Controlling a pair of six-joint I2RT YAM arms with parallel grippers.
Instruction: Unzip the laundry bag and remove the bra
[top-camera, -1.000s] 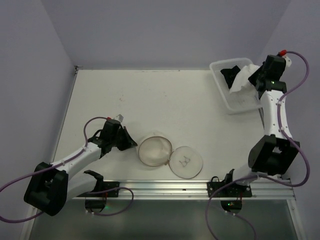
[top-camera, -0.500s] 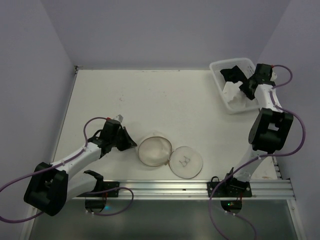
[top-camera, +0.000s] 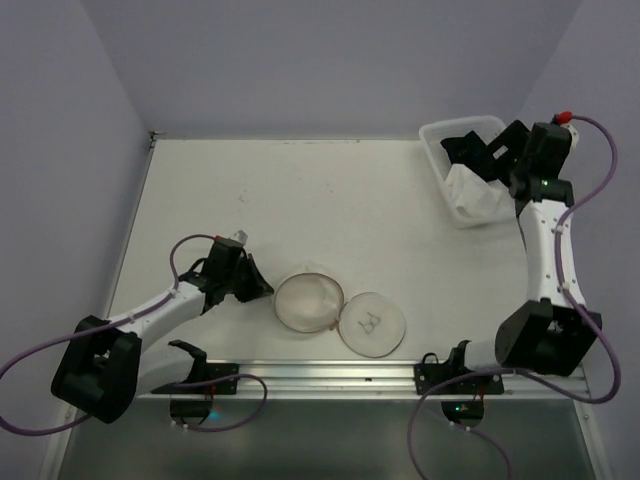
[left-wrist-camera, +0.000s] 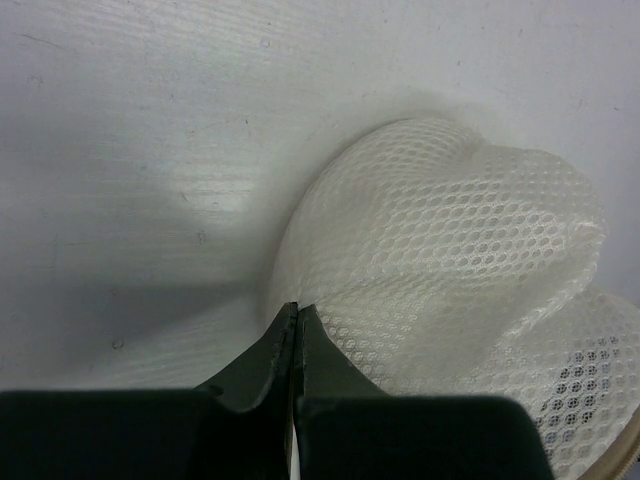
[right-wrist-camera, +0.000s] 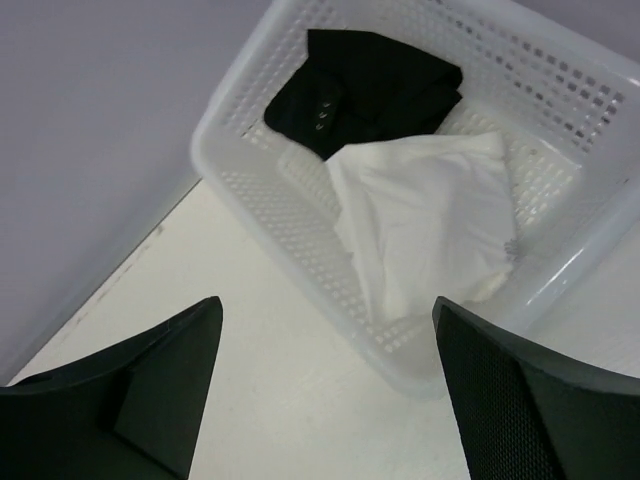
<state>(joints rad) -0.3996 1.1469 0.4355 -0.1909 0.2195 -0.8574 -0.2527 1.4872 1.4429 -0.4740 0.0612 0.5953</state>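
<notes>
Fingers, L gripper (left-wrist-camera: 297, 312): pressed tight together, no gap, tips pinching the cream mesh of the laundry bag (left-wrist-camera: 450, 260); mesh bunches up in a fold right at the tips, and the pinched bit itself is hidden under them
Fingers, R gripper (right-wrist-camera: 328, 320): spread wide, nothing btwn them; only two dark pads show at the bottom corners of the wrist view, rest cut off
L arm, top view: reaches low across the table (top-camera: 300, 190), tips at the bag's left edge; contact too small to make out from up there
Laundry bag: lies open like a clamshell near the front middle of the table; left half is a tan-rimmed mesh bowl, right half lies flat w/ the bra outline (top-camera: 371, 323) facing up, halves touching at one spot
Bag inside: hard to read thru the mesh, can't tell
Basket (right-wrist-camera: 215, 140): white, perforated, far R corner of the table, well apart from the bag, R gripper hovering over it
Basket contents: black garment (right-wrist-camera: 370, 85) at the far end, white cloth (right-wrist-camera: 430, 220) crumpled beside it, the two touching; can't tell what kind of garment either is
</notes>
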